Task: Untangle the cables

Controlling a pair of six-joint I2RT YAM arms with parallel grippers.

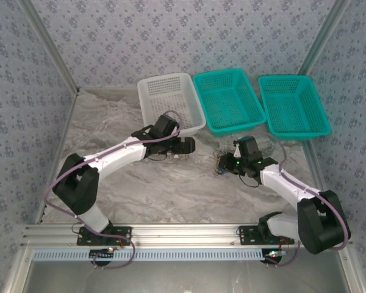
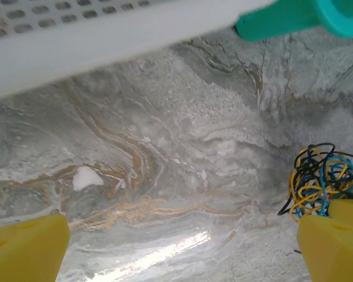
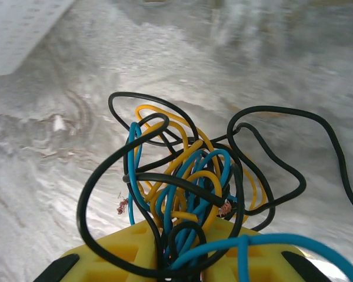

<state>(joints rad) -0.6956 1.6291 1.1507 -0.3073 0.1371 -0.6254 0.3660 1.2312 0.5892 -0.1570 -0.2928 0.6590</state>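
The cables [image 3: 188,176] are a tangle of black, yellow and blue wires, with bare copper ends showing. My right gripper [image 3: 185,258] is shut on the cables, several strands pinched between its yellow fingers [image 3: 123,249], while loose black loops stick out to the right. In the top view the cables [image 1: 222,163] sit at the tip of the right gripper [image 1: 226,165] at mid-table. My left gripper [image 1: 186,145] stands open to their left, near the white basket. Its wrist view shows the cables [image 2: 320,182] just beyond its right finger [image 2: 332,247], with bare table between the left gripper's [image 2: 182,247] fingers.
Three baskets stand in a row at the back: a white basket [image 1: 171,101], a teal basket [image 1: 229,101] and another teal basket [image 1: 293,105]. The white basket's rim [image 2: 76,35] looms close over the left gripper. The table [image 1: 171,183] has a marbled grey cover.
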